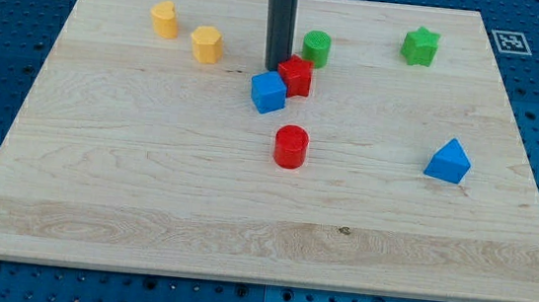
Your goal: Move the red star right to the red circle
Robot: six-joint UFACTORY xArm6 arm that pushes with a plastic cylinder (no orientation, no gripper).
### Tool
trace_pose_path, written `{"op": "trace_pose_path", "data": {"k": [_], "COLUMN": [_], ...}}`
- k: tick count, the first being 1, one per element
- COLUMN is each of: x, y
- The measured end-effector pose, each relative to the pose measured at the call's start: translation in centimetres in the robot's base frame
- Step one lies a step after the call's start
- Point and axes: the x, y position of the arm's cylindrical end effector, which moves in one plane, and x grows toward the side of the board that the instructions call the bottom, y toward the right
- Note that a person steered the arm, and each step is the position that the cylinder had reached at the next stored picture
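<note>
Table (147, 189): light wooden board carrying eight small blocks.

Tool: a plain dark rod with no jaws, so nothing to open or close; my tip (276, 69) is down on the table at the far centre, touching or just behind the blue cube (268, 92), just left of the red star (295, 76).

Red star: far centre, pressed against the blue cube's right side.

Red circle (291, 146): nearer the camera, almost directly below the star, apart from it.

Progress, as judged: unfinished. The star sits close to the circle but not to its right; it needs a push nearward and rightward.

Others: two yellow blocks (164, 19) (205, 44) far left; green cylinder (316, 48); green star (419, 46) far right; blue triangular block (448, 162) right.
</note>
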Motion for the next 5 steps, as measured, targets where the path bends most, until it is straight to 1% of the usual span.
{"op": "trace_pose_path", "data": {"k": [1, 3, 5], "x": [0.5, 0.4, 4.3], "y": [1.9, 3.8, 3.9]}}
